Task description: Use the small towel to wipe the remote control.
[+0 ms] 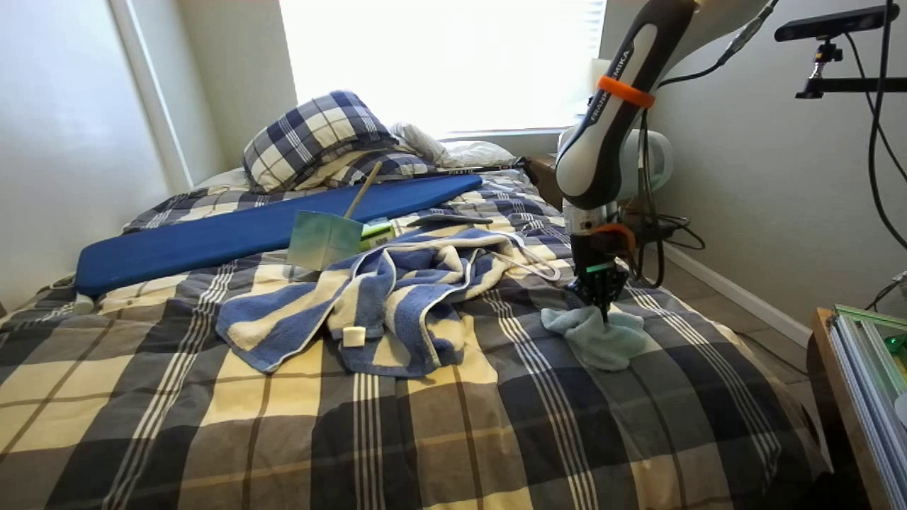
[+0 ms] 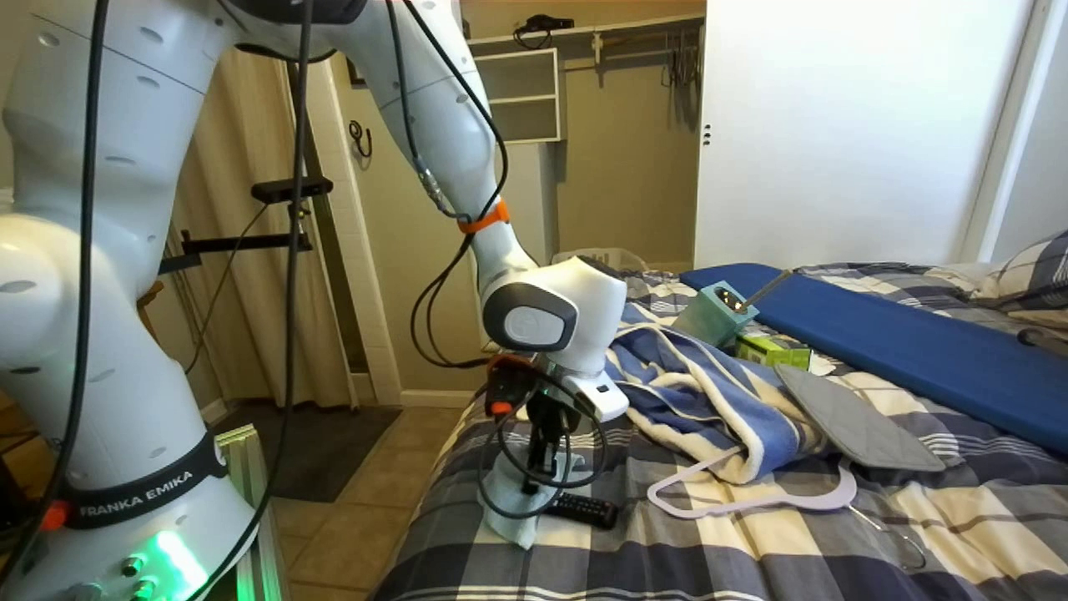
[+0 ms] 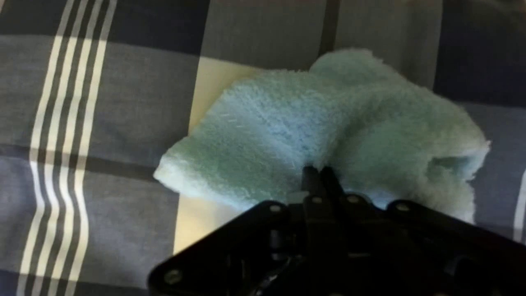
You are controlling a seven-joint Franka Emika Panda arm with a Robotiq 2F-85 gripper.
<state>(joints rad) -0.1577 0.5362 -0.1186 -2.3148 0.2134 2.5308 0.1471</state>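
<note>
The small light-green towel [image 1: 588, 343] lies crumpled on the plaid bed near its edge. It also shows in an exterior view [image 2: 507, 492] and fills the middle of the wrist view [image 3: 263, 127]. My gripper [image 3: 319, 169] points down with its fingertips nearly together, pinching the towel's bunched middle. It shows above the towel in both exterior views [image 1: 604, 315] [image 2: 536, 480]. The black remote control [image 2: 586, 509] lies on the bed right beside the towel; its near end is partly covered by the towel or a cable loop. The remote is hidden in the wrist view.
A large blue-and-white striped towel [image 1: 407, 304] lies mid-bed. A pale hanger [image 2: 751, 503] and grey pad [image 2: 859, 421] lie beside it. Behind are a teal box [image 1: 326, 237], a green box [image 2: 772, 351] and a blue ironing board [image 1: 212, 234]. Cables loop around the wrist.
</note>
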